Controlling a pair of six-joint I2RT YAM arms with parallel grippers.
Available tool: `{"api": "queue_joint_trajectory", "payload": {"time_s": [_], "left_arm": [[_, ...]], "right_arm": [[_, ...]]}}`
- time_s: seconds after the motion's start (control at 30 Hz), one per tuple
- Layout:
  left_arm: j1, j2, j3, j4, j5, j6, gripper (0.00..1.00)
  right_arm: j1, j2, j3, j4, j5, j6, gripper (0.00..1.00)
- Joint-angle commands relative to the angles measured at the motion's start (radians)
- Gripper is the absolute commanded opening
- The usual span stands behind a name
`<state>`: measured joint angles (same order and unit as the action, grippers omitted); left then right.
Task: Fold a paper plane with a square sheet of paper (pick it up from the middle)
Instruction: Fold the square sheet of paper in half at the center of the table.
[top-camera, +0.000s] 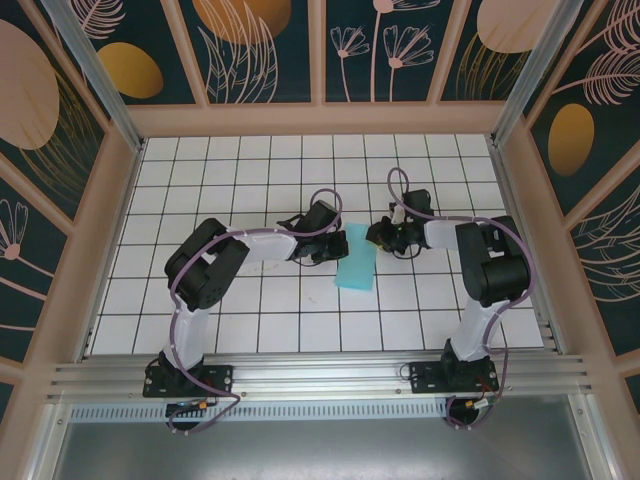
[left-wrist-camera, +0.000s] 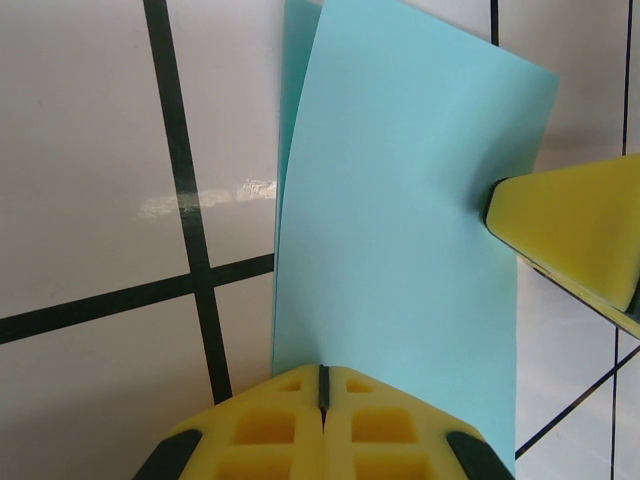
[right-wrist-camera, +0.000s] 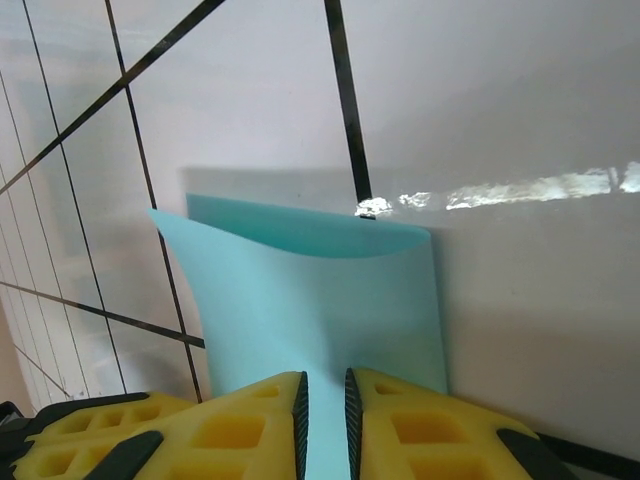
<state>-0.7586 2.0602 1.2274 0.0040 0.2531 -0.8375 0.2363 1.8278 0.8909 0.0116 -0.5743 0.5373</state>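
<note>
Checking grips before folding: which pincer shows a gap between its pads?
The right pincer: cyan paper passes through a slit between its pads. On the left pincer the pads are shut on the paper.

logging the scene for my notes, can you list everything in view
square sheet of paper: 1, light cyan, folded over, mid-table
table: 1, white tiles with dark grid lines, under everything
wall panels: several, dark teal with peach plant prints, around the table
rail: 1, silver, near edge, under both bases
left arm: 1, black and white, left of the paper
right arm: 1, black and white, right of the paper
left fingers: yellow, shut on one paper edge
right fingers: yellow, part open at the opposite edge
</note>
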Motion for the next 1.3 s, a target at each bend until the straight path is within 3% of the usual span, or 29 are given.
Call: {"api": "queue_joint_trajectory", "payload": {"time_s": [0.0,0.63,0.9,1.27], "left_arm": [[-0.005,0.037,-0.017,-0.084,-0.024,0.019,0.0],[-0.005,0.031,-0.02,-0.084,-0.023,0.02,0.0],[-0.005,0.032,-0.018,-0.085,-0.023,0.024,0.0],[-0.005,0.035,-0.016,-0.079,-0.023,0.023,0.0]], "right_arm": [[-0.008,-0.038,0.054,-0.06,0.006,-0.015,0.23],[-0.021,0.117,0.176,-0.129,0.077,-0.03,0.22],[-0.033,0.059,0.223,-0.141,0.039,-0.048,0.22],[-0.053,0.159,0.198,-0.104,0.019,-0.02,0.22]]}}
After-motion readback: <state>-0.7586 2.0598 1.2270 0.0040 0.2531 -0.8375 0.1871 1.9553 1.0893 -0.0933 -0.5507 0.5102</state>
